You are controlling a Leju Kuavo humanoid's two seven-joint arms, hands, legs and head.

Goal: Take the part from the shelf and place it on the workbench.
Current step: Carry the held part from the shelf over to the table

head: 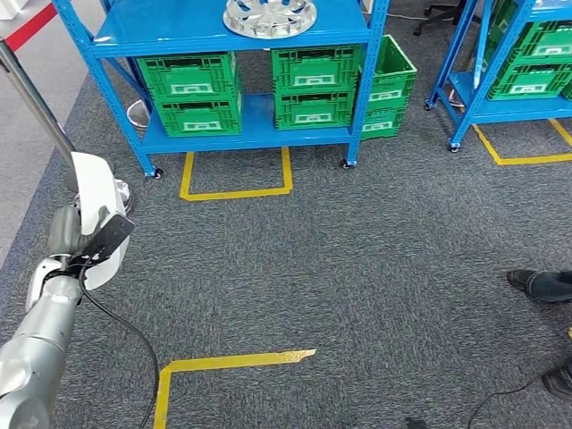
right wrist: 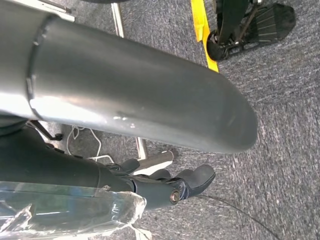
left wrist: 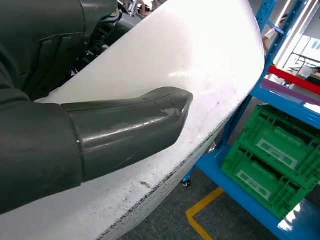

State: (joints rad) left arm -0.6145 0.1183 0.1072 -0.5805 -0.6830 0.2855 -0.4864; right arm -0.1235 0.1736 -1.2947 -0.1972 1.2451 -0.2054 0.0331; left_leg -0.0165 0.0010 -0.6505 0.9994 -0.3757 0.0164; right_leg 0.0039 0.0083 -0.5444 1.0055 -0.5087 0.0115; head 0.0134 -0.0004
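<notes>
The left hand (head: 71, 255) is gripping a white, smooth, curved plastic part (head: 95, 201) at the left side of the head view, the silver arm reaching up from below with a black cable (head: 125, 326) trailing down from the wrist. In the left wrist view the thick grey thumb (left wrist: 151, 120) is pressing flat across the white shell (left wrist: 196, 60), whose lower edge is looking scuffed and speckled; the darker fingers are sitting behind the part, so their lie cannot be told.

The right hand (right wrist: 181, 185) is hanging over the grey carpet, its dark fingers (right wrist: 200, 176) showing partly curled with nothing visibly in them; whether they are pressed together cannot be told.

Ahead, a blue metal shelf rack (head: 229, 36) is standing on castors, carrying a silver wheel cover (head: 270, 16) on top and green plastic crates (head: 196, 94) below. A second blue rack (head: 512, 80) is standing to the right. Yellow floor tape (head: 236, 192) is marking bays on the grey carpet (head: 350, 268). A person's dark shoes (head: 540, 284) are showing at the right edge.
</notes>
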